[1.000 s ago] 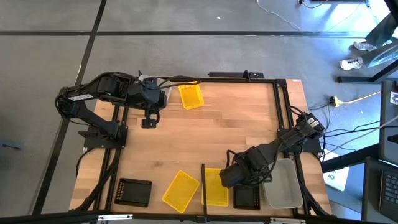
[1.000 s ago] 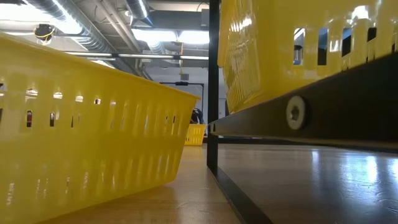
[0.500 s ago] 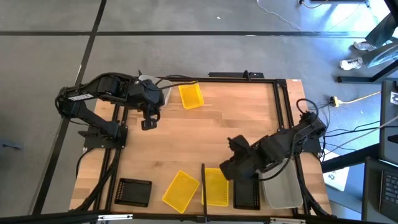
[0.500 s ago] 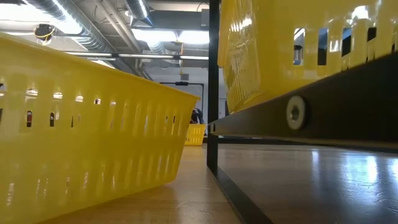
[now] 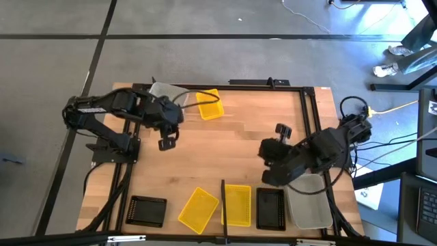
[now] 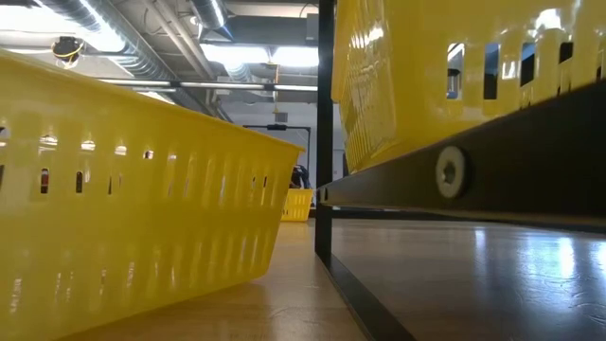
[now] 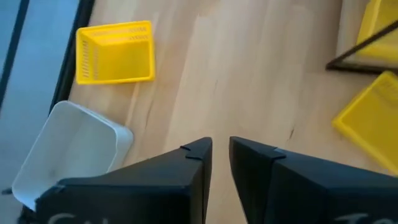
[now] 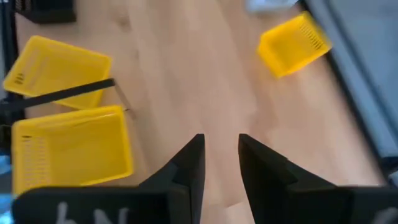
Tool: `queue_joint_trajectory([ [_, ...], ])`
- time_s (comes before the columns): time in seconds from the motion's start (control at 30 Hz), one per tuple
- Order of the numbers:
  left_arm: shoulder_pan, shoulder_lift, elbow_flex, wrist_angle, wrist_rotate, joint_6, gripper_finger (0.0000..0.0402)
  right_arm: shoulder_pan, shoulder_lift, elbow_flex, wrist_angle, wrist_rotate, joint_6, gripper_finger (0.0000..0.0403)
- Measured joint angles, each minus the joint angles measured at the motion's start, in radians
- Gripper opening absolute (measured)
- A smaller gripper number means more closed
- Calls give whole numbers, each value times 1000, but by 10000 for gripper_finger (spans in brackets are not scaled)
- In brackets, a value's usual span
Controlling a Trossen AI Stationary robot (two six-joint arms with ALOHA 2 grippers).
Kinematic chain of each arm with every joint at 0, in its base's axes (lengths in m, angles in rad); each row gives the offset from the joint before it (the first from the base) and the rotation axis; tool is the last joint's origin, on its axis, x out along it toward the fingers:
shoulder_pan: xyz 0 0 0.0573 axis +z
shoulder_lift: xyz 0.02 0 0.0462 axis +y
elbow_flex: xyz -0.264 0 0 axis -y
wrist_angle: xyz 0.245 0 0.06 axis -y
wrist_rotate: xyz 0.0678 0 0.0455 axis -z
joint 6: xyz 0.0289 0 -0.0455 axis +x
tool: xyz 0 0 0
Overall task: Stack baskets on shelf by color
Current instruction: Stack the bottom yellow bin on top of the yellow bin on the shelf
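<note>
Three yellow slotted plastic baskets [image 5: 209,105], two black mesh plastic baskets [image 5: 147,210] and two translucent grey-white plastic bins [image 5: 309,203] are visible.

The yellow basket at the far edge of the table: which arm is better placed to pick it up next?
Probably the left. The left gripper hangs empty, near the yellow basket; the right gripper is farther off, across the table near the shelf.

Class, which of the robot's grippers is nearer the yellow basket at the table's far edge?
Left. The left gripper hangs just beside that yellow basket; the right gripper is farther, across the table.
</note>
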Motion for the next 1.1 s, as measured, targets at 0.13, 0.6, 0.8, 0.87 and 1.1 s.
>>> queue_joint_trajectory([
  [0.13, -43, 1, -90, 51, -7, 65, 47, 5, -61, -23, 0, 105, -29, 94],
  [0.6, -85, 1, -347, 453, 143, 83, 47, 6, -329, -311, -3, 151, 21, 94],
  [0.8, -158, 1, -466, 660, 262, 59, 47, 6, -382, -422, 12, 146, 32, 94],
  [0.87, -187, 1, -513, 725, 270, 55, 47, 6, -384, -432, 19, 131, 31, 94],
  [1.1, -280, 1, -644, 902, 231, 88, 47, 6, -385, -433, 45, 19, 25, 94],
])
